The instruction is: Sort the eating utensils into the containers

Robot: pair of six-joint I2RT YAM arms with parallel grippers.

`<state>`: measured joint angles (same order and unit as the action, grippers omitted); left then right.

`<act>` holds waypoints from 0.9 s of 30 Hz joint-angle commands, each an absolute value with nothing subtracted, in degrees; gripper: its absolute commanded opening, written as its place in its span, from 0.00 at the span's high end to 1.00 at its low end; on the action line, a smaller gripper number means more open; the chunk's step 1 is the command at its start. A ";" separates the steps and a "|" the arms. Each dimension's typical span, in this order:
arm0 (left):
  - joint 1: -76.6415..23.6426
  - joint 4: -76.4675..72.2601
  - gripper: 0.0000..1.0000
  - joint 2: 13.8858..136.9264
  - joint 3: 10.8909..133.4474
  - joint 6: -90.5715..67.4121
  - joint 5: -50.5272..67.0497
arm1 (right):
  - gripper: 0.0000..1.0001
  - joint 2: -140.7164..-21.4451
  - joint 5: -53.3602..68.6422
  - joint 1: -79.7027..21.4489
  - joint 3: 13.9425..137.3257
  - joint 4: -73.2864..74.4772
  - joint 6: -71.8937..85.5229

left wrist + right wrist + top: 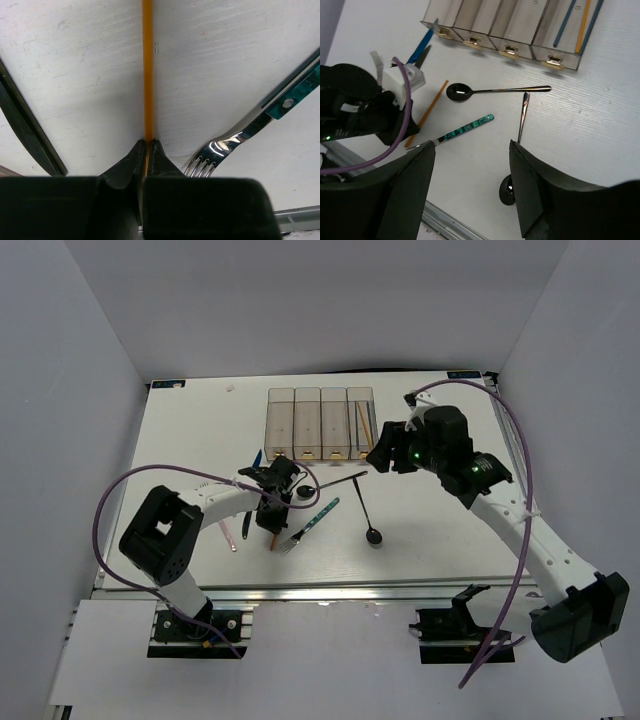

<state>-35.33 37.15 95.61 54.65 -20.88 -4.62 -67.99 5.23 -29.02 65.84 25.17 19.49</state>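
Note:
My left gripper is shut on an orange chopstick, pinched between its fingertips low over the table. A teal-handled fork lies just to its right, and a black knife to its left. The four clear containers stand in a row at the back. The rightmost holds two dark-blue chopsticks and an orange one. My right gripper is open and empty, hovering right of the containers. Two black spoons lie below it.
A blue knife lies by the containers' left front corner. A pink-handled fork lies left of my left gripper. The table's metal front rail runs along the near edge. White walls enclose the sides and back.

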 commanded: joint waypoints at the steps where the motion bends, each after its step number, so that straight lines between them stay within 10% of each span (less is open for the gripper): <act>1: -35.42 40.77 1.00 99.23 53.08 -21.62 -9.13 | 0.33 -65.66 9.65 -29.44 62.59 20.33 20.83; 6: -35.42 40.08 1.00 91.61 54.58 -22.67 -9.41 | 0.11 -66.09 21.35 -29.44 54.77 9.86 26.88; 14: -35.42 35.25 1.00 78.67 56.33 -24.26 -2.21 | 0.11 -67.49 22.95 -32.25 40.78 -21.95 44.47; 27: -35.68 20.32 1.00 73.74 53.88 -30.67 18.63 | 0.17 -83.49 1.76 -42.71 56.32 -13.10 47.90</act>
